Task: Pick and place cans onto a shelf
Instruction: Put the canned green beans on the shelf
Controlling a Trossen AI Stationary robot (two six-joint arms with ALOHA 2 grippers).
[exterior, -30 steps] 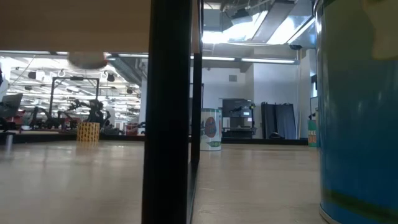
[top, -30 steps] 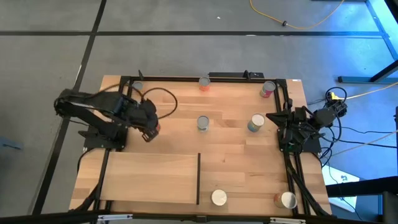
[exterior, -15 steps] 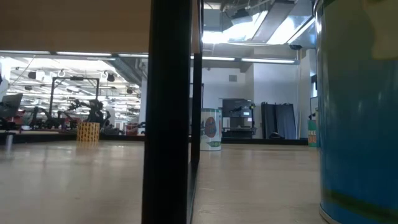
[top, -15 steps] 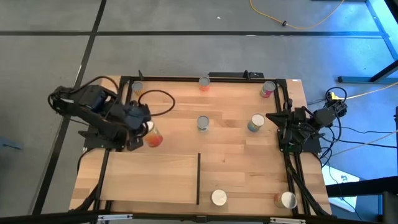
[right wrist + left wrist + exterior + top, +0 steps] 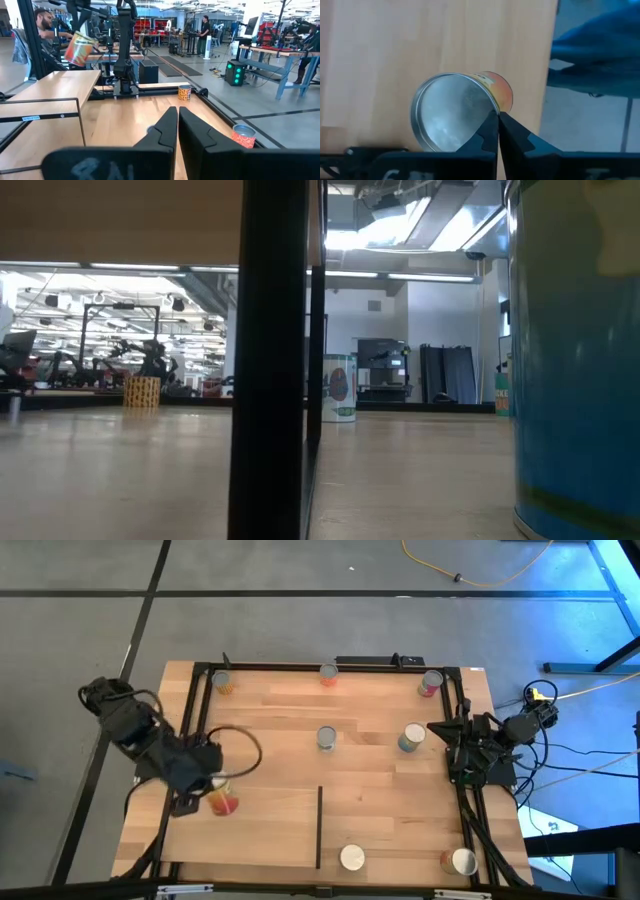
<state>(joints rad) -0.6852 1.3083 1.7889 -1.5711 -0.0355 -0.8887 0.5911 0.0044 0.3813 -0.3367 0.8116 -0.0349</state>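
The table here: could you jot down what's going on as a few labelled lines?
left gripper: shut, carrying an orange can tilted in the air above the shelf
right gripper: shut, empty, waiting at the table's right edge
cans on table: seven, standing apart on the table
shelf: no can resting on it yet

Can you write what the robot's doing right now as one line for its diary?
left claw: shut on orange can, lifted over shelf | right claw: shut, waiting at table's right edge
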